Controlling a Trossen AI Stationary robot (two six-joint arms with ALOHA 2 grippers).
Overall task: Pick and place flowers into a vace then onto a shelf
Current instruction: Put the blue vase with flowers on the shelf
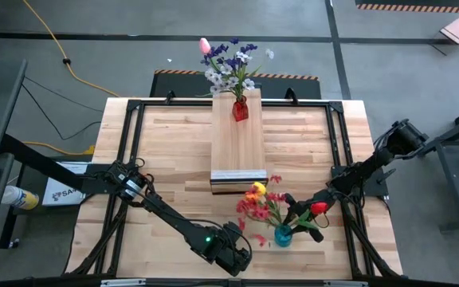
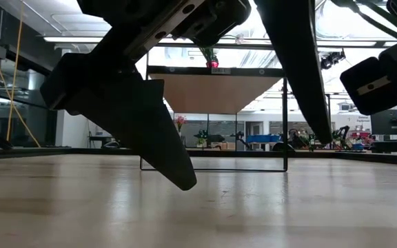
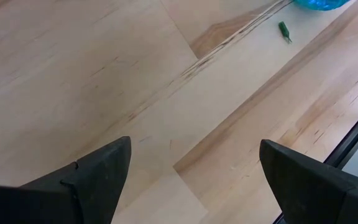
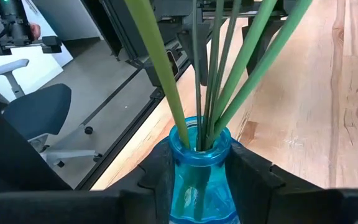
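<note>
A: What is the right gripper (image 1: 303, 217) doing?

B: Its two dark fingers (image 4: 253, 171) are squeezed on the neck of a blue vase (image 4: 199, 177) made of see-through glass. The vase is held above the table (image 1: 174, 151) near the front edge, toward the right side.

A: What is inside it?

B: Long, smooth green stems. These flowers (image 1: 260, 203) are red, orange and yellow, and they lean toward the shelf (image 1: 237, 147).

A: What does the shelf look like?

B: It is a long, narrow board of pale wood in the middle of the table, with a shiny strip at its near end. A red vase (image 1: 240, 108) with purple, white and pink flowers stands at its far end.

A: And the left gripper (image 1: 233, 253)?

B: It hangs near the front edge, its pointed dark fingers (image 3: 98, 177) wide apart, holding nothing. Below it is bare wood with fine grain lines. A tiny green bit (image 3: 284, 31) lies near the blue vase.
</note>
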